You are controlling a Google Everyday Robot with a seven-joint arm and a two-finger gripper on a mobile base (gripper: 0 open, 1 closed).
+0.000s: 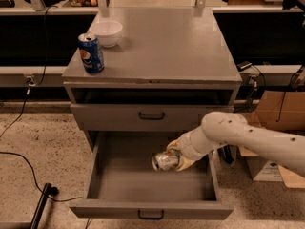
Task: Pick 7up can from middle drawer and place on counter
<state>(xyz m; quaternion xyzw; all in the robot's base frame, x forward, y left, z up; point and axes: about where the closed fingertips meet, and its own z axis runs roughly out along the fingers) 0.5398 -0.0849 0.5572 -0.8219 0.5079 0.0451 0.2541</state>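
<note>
The 7up can [163,160], silver-white with a shiny metal end facing left, lies sideways in my gripper [175,159], which is shut on it. The can hangs a little above the floor of the open middle drawer [152,207], toward the drawer's right half. My white arm [238,135] reaches in from the right. The counter [157,42] is the grey cabinet top above.
A blue Pepsi can [91,54] and a white bowl [106,32] stand on the counter's left side. A closed drawer front with a black handle [151,115] is above the open drawer. A cardboard box [279,128] stands at the right. A black cable [28,171] lies on the floor at left.
</note>
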